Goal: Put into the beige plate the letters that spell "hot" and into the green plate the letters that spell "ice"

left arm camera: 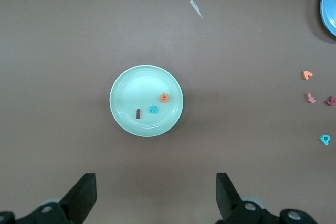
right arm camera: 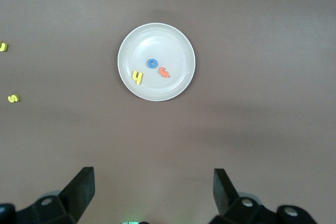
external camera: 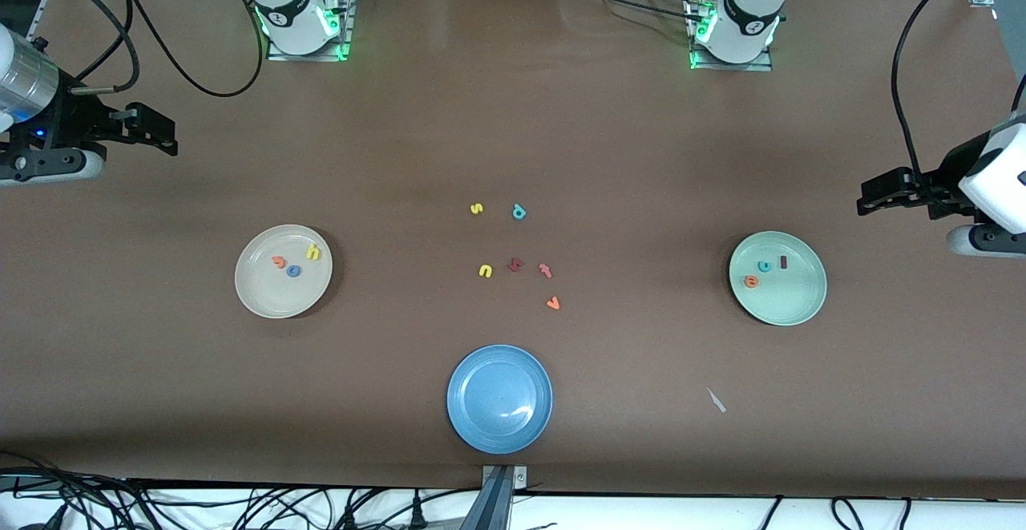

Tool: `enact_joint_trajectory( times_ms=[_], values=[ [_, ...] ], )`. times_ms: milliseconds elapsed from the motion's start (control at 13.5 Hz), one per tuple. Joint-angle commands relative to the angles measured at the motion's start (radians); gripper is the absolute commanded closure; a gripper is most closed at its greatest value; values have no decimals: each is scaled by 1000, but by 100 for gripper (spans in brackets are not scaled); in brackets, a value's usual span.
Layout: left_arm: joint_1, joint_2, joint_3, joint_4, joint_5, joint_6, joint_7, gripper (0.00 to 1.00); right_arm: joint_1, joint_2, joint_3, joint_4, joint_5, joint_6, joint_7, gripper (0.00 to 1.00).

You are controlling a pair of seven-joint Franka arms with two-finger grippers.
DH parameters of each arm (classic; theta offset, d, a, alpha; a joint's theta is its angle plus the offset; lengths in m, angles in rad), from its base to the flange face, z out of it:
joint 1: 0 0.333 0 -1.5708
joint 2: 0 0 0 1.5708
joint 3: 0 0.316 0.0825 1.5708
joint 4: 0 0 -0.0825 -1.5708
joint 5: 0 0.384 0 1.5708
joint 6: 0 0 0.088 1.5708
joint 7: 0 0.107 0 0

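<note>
The beige plate (external camera: pixel 256 293) (right arm camera: pixel 178 87) lies toward the right arm's end of the table and holds the yellow "h" (external camera: pixel 313 252) (right arm camera: pixel 137 77), the blue "o" (external camera: pixel 293 271) (right arm camera: pixel 152 64) and the orange "t" (external camera: pixel 278 261) (right arm camera: pixel 165 72). The green plate (external camera: pixel 793 305) (left arm camera: pixel 126 85) lies toward the left arm's end and holds the dark red "i" (external camera: pixel 783 260) (left arm camera: pixel 138 114), the teal "c" (external camera: pixel 765 266) (left arm camera: pixel 153 110) and the orange "e" (external camera: pixel 750 281) (left arm camera: pixel 165 97). My right gripper (external camera: pixel 164 133) (right arm camera: pixel 153 187) hangs open and empty, high at its table end. My left gripper (external camera: pixel 870 197) (left arm camera: pixel 156 190) hangs open and empty at the other end.
Loose letters lie mid-table: a yellow "s" (external camera: pixel 476 209), a teal "p" (external camera: pixel 519 211), a yellow "u" (external camera: pixel 485 271), a dark red angular letter (external camera: pixel 515 265), a salmon-pink letter (external camera: pixel 546 270) and an orange "v" (external camera: pixel 552 303). A blue plate (external camera: pixel 469 410) sits nearest the front camera. A paper scrap (external camera: pixel 716 400) lies beside it.
</note>
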Motion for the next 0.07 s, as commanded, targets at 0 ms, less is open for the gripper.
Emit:
enact_joint_trajectory(
  times_ms=[0],
  values=[
    [-11, -32, 15, -30, -22, 15, 13, 0, -8, 10, 2, 25, -8, -21, 4, 0]
  ],
)
